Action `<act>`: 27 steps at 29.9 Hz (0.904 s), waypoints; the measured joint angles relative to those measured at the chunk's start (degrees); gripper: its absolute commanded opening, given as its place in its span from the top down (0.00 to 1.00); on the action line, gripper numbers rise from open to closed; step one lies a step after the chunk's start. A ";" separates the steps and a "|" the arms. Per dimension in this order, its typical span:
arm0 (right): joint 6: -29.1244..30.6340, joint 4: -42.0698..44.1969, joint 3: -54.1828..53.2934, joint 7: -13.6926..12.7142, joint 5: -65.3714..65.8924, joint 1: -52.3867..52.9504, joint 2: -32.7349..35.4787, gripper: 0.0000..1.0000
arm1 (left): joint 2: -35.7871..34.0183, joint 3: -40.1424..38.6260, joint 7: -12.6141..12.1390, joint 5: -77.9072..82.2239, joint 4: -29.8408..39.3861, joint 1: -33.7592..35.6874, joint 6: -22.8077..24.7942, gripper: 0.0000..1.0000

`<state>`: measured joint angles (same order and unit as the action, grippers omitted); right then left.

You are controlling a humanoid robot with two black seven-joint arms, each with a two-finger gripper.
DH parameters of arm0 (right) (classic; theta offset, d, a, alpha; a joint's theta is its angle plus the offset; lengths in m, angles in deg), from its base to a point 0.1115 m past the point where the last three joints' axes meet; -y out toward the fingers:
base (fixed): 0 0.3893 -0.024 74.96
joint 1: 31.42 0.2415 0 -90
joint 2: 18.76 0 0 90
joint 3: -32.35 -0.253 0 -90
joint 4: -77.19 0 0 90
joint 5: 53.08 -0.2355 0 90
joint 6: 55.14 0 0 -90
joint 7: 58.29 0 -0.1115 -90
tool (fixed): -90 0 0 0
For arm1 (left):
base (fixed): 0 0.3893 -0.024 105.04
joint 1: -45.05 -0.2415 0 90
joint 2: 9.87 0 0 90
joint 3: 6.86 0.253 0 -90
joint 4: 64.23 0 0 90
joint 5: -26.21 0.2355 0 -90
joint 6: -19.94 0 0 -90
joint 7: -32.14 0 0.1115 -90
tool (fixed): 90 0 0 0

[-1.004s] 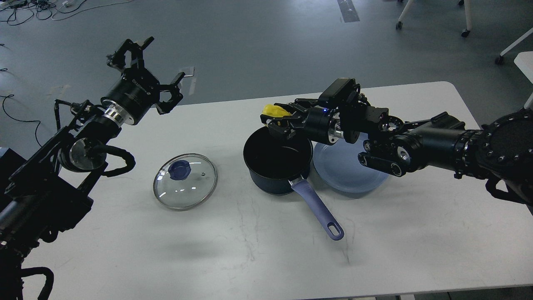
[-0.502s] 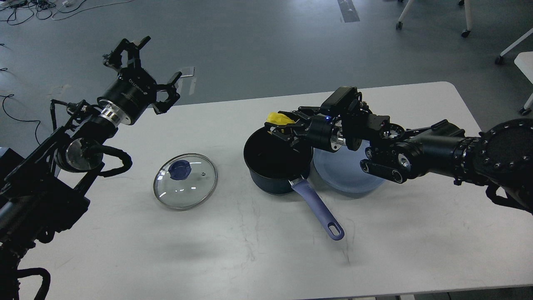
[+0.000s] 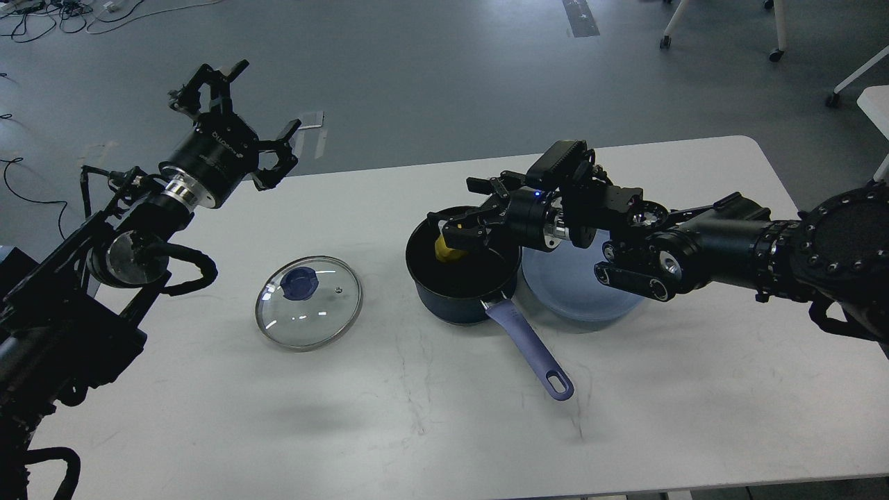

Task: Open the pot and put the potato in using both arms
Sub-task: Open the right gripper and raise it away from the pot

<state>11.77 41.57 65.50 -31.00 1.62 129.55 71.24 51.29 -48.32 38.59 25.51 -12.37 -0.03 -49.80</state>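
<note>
The potato has dropped into the pot; both hands open above white table.

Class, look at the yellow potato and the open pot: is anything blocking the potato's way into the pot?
Nothing visible does. The lid lies on the table, left of the pot and apart from it. The potato is already inside the pot's rim, below the right end effector, whose fingers look spread.
</note>
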 measured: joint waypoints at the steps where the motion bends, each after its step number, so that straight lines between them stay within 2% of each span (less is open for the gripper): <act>1: 0.09 -0.21 -0.43 -0.05 -0.11 0.40 0.00 0.00 | 0.04 0.08 0.01 0.00 0.00 0.00 0.04 0.02; 5: 4.13 -1.89 -8.19 -0.36 -6.04 2.18 1.98 0.00 | 0.47 0.22 0.07 0.00 -0.05 0.00 0.02 0.02; 9: 14.21 -4.29 -24.23 -1.32 -23.01 2.26 5.95 0.00 | 1.45 0.32 0.11 0.03 -0.16 -0.31 -0.06 0.02; 13: 24.22 -4.52 -38.06 -3.77 -41.00 -2.39 9.55 0.00 | 2.76 0.42 0.11 0.07 -0.21 -0.97 -0.10 0.02; 15: 29.12 -4.78 -42.37 -5.11 -46.38 -5.01 11.32 0.00 | 3.19 0.42 0.11 0.07 -0.29 -1.11 -0.12 0.02; 17: 36.57 -5.19 -46.29 -6.35 -50.44 -8.70 13.61 0.00 | 3.36 0.38 0.12 0.06 -0.33 -1.30 -0.12 0.02; 19: 40.82 -5.28 -48.69 -6.90 -52.15 -11.48 14.82 0.00 | 3.42 0.30 0.14 -0.01 -0.37 -1.60 -0.11 0.02; 22: 41.88 -5.40 -50.47 -7.12 -52.82 -13.50 15.29 0.00 | 3.43 0.10 0.14 -0.09 -0.37 -2.52 0.01 0.02; 27: 37.48 -5.24 -51.16 -7.13 -53.03 -14.54 15.15 0.00 | 3.31 -0.24 0.15 -0.09 -0.37 -4.59 0.79 0.02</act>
<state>49.26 36.33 14.34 -38.13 -51.41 115.00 86.38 54.60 -48.56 38.74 25.42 -12.73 -4.62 -49.00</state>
